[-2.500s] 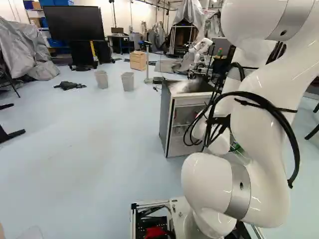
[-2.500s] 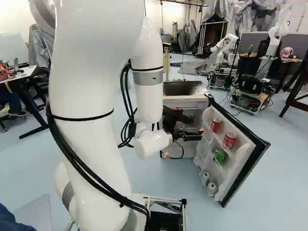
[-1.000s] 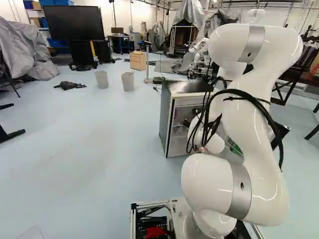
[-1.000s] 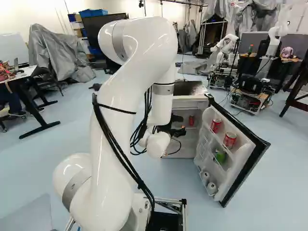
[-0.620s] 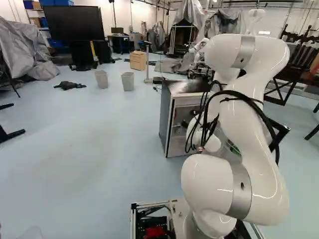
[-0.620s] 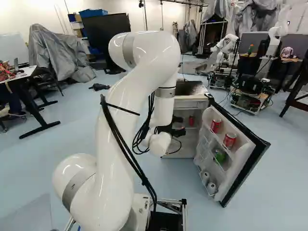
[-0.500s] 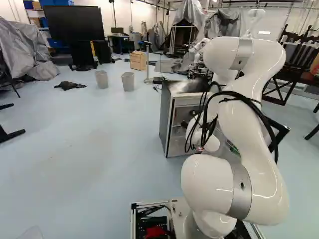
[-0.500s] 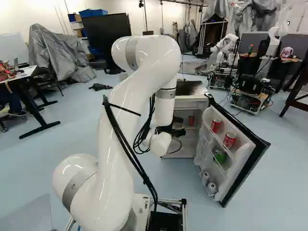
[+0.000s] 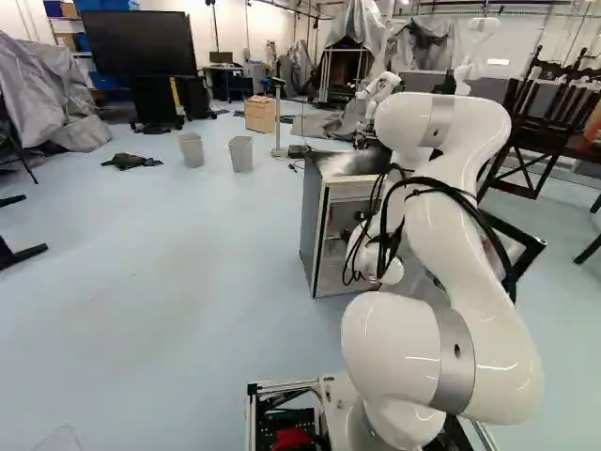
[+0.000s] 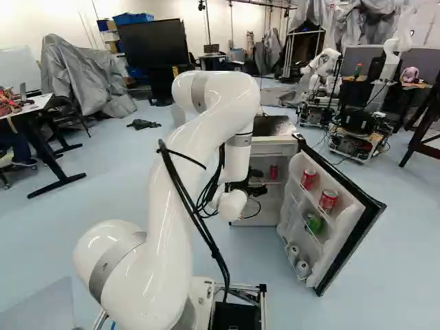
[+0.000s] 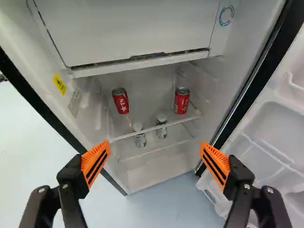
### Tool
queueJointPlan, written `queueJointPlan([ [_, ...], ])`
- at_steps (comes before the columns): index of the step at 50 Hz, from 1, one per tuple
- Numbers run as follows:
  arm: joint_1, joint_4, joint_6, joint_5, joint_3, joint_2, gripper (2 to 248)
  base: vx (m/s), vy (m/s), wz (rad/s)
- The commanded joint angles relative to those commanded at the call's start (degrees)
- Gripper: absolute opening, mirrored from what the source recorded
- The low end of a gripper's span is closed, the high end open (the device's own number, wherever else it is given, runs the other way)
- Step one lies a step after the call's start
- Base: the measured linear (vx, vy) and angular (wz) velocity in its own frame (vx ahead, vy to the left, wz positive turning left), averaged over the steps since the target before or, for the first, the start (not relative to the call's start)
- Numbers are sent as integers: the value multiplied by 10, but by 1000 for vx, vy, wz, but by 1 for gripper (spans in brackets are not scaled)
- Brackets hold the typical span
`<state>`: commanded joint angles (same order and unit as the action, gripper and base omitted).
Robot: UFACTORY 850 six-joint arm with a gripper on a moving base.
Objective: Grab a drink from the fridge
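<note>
The place is recognised as a robotics lab or workshop. Another robot [image 10: 320,65] is seen in the upper right of the right base view, with a low frame [image 10: 354,143] packed with electronics placed near it. In the upper left of that frame, a bulky shape is draped in a grey sheet [image 10: 77,75], and blue boxes [image 10: 133,18] are stacked on shelving. A white-topped table [image 10: 42,101] is cluttered with tangled red items at the left edge. In the upper left of the left base view, a large screen [image 9: 141,44] is mounted above the smooth, pale blue floor [image 9: 169,282], and white walls [image 10: 38,20] are seen behind
</note>
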<state>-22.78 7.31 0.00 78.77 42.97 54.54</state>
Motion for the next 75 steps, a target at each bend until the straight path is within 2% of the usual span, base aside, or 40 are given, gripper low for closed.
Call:
queueJointPlan([
  [38,13,-63,0,0,120,109,247,0,0,0],
  [60,17,-91,0,-2,169,137,247,0,0,0],
  [75,19,-114,0,-25,202,154,247,0,0,0],
])
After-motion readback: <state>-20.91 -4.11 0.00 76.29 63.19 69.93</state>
